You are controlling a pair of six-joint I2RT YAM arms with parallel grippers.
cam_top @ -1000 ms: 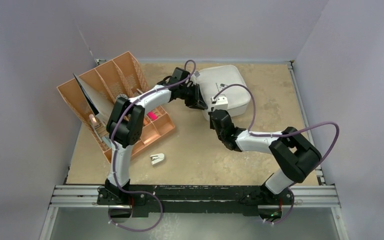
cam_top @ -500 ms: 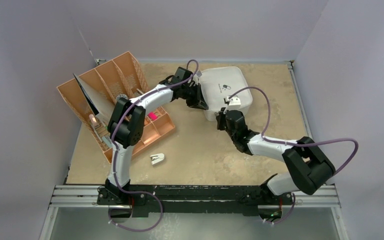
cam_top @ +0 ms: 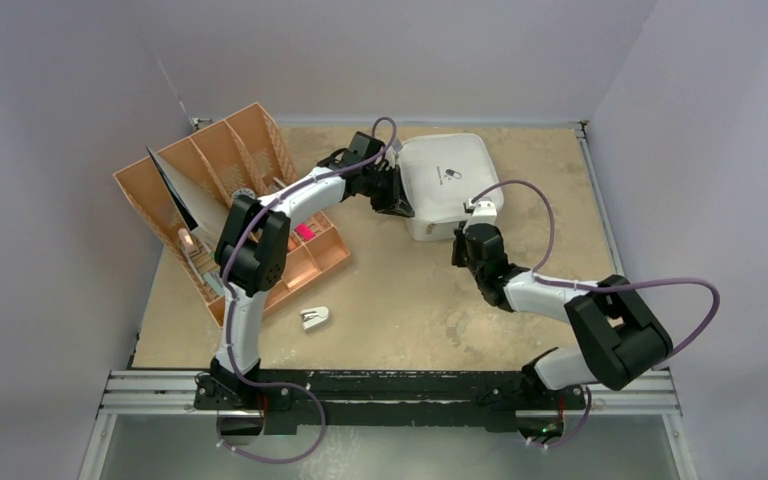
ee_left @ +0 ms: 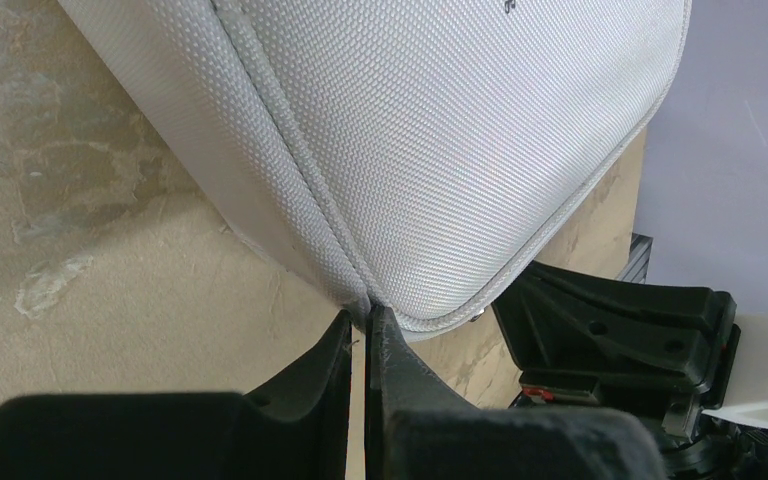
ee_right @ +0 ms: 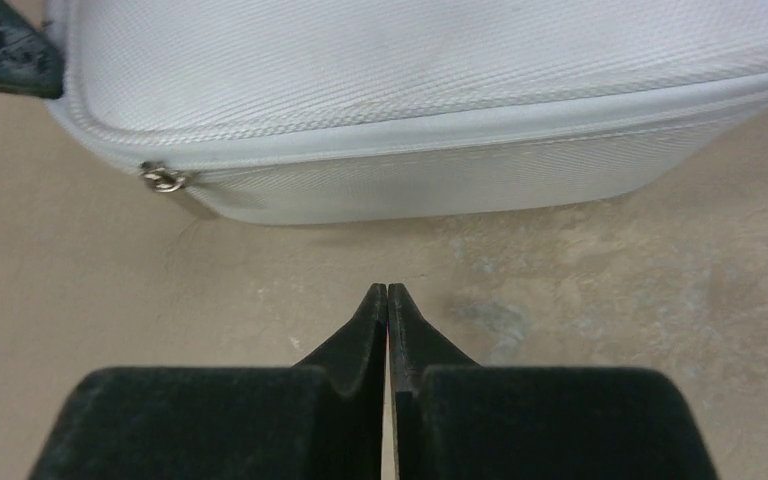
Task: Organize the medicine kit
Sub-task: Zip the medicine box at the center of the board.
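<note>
The medicine kit (cam_top: 448,182) sits lid-up at the far middle of the table (cam_top: 380,300), the left gripper (ee_left: 368,320) closed at its corner seam and the right gripper (ee_right: 387,292) closed, empty, just short of it, so probably only zipping remains.

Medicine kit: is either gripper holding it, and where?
Right gripper: shut, empty, short of the medicine kit. Left gripper: shut tips at its corner zip seam; a pinch cannot be told.
</note>
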